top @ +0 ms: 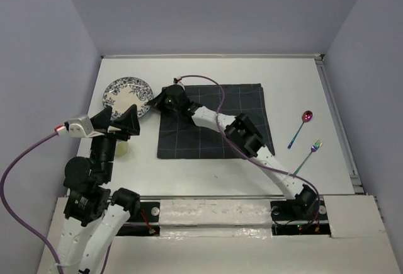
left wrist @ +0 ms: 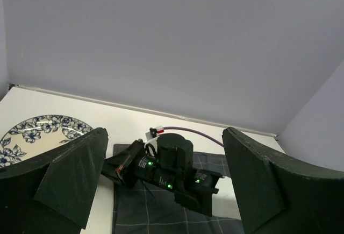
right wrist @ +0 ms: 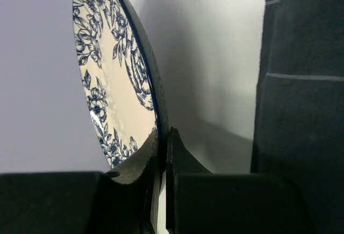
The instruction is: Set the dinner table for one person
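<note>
Spread wide, the left jaws fill the left wrist view, their dark fingers (left wrist: 70, 183) well apart with nothing between them. From above, the left arm (top: 94, 160) holds them over the near left part of the white surface (top: 208, 173), and a pale green object (top: 122, 148) shows half hidden under it. The right arm (top: 252, 142) stretches across the checked mat (top: 214, 129) to its far left corner, where the right jaws pinch the rim of the blue-flowered plate (top: 126, 94). The plate is at the far left of the surface, just beside the mat; whether it is lifted I cannot tell. Right of the mat, a spoon (top: 298, 131) and a fork (top: 307, 156) lie near each other on the surface
</note>
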Tool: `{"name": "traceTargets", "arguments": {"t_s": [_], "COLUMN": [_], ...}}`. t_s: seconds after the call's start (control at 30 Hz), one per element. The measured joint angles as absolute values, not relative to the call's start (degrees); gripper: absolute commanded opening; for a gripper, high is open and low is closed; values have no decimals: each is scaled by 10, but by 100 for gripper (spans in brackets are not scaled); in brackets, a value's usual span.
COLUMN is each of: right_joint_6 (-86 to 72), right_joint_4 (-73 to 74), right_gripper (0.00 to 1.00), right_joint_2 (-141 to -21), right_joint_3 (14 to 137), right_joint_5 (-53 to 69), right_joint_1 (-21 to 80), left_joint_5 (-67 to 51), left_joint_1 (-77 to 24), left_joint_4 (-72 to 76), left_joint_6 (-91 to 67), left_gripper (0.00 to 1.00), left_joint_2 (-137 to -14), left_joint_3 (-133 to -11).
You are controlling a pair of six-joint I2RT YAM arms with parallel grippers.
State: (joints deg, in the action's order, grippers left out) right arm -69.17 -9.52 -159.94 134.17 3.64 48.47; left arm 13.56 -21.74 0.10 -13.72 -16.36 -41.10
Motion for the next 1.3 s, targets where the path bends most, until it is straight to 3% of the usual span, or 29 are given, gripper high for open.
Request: {"name": "traceTargets", "arguments": {"t_s": [0.2,0.63,0.9,1.3], "right_joint_6": [-677,-646,-637,-607], "right_joint_4": [-109,-295,-340,-302], "right_gripper": [0,0,0,0], "right_joint_2": [-1507,-1091,-924,-779], "right_joint_3": [1248,713,448,316], "right_joint_5": [27,36,78,113], "right_joint_1": [484,451,350,244], "left_joint_5": [136,130,124,110], "left_joint_1": [-217,-216,-216,-216], "left_joint_4": [1,1,0,-1], "left_joint_6": [-137,-137,-135,-135], "left_gripper": [99,99,99,99], "left_joint_2": [-162,-158,-158,-158], "left_joint_3": [-411,-407,-401,-401]}}
